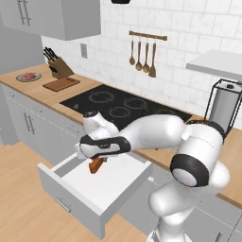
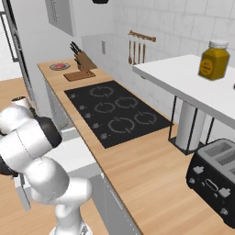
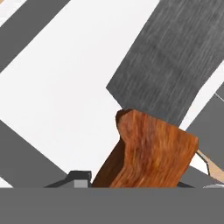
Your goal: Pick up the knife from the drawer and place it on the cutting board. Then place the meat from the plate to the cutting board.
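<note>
Left base view: tool (image 1: 97, 160) is seen over the open drawer (image 1: 94, 189), clenched on the knife (image 1: 96, 165) by its orange-red handle, which hangs just below the tool, apparently clear of the drawer floor. Cutting board (image 1: 61, 84) lies on the worktop (image 1: 47, 97) far off beyond the tool, w/ plate (image 1: 28, 77) and meat (image 1: 28, 75) just past it.

Right base view: cutting board (image 2: 79, 75) and plate (image 2: 60, 66) are seen at the worktop's far end.

Hand view: knife handle (image 3: 148, 153) is seen close up btwn the tool tips, grey blade (image 3: 168, 65) pointing away.

Step judged: knife lift-out. Should be raised straight up clear of the drawer front before carrying; grip kept firm so the blade doesn't swing.
</note>
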